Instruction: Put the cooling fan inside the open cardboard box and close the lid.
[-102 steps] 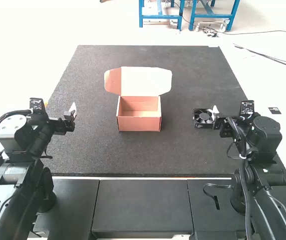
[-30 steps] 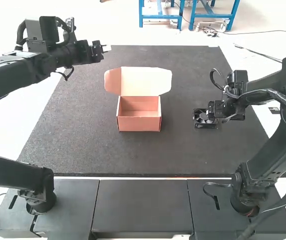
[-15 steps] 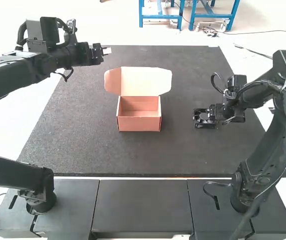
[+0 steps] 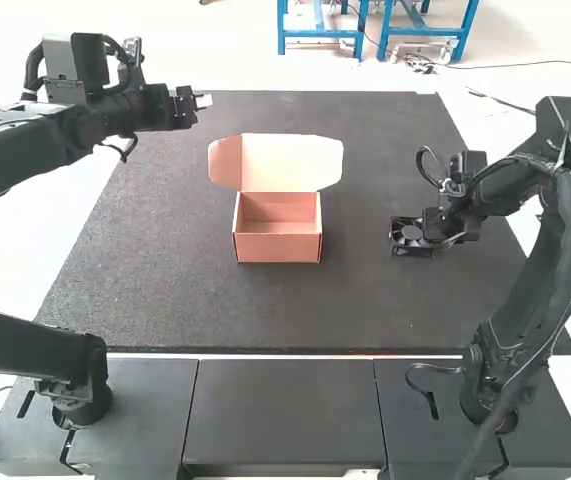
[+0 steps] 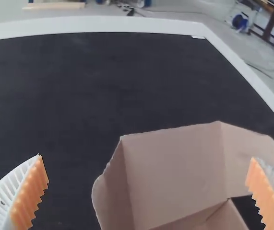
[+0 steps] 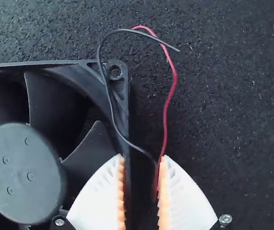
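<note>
R gripper (image 4: 433, 232) is still closing on the cooling fan (image 4: 408, 234): its orange pads (image 6: 121, 191) straddle one wall of the frame, w/ the red/black leads (image 6: 168, 86) alongside. Fan sits face-up at bench (image 4: 145, 250) level; can't tell if it's off the surface. It lies at approx 3 o'clock from the cardboard box (image 4: 276, 228), well apart, so the carry runs toward 9 o'clock, R arm clearly the nearer. The lid (image 4: 277, 160) stands open at the box's 12 o'clock. L gripper (image 4: 197, 102) hovers released, fingers wide, at approx 10 o'clock of the box, behind the lid, prob. placed for closing.
</note>
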`<state>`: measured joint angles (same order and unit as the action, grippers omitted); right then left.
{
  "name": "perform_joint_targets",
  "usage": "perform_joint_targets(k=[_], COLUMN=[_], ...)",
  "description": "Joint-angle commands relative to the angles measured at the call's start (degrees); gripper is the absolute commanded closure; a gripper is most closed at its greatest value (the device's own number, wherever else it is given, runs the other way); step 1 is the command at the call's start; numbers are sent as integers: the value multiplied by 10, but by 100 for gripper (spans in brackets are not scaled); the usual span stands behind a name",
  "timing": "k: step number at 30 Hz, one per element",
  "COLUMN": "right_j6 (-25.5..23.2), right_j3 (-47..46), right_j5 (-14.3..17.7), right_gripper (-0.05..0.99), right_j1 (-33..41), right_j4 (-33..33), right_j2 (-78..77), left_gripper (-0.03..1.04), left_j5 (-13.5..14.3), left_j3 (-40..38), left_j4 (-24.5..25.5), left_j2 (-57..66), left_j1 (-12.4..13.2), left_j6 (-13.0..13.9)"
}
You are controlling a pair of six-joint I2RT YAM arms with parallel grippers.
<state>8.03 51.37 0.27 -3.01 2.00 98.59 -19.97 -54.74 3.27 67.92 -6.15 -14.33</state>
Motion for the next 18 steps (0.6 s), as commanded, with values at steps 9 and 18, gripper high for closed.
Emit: perform_joint_targets(k=[9,18], right_j6=[34,124], right_j3=[-6,17], right_j5=[-4,-41], right_gripper=[95,96], right_j1=[28,24], right_j4=[3,-53], right_j2=[15,-31], left_gripper=[4,4], left_j5=[-17,-24], left_j3=[-7,-2], left_j4=[-7,4], left_j2=[6,8], left_j1=[5,20], left_j6=[18,39])
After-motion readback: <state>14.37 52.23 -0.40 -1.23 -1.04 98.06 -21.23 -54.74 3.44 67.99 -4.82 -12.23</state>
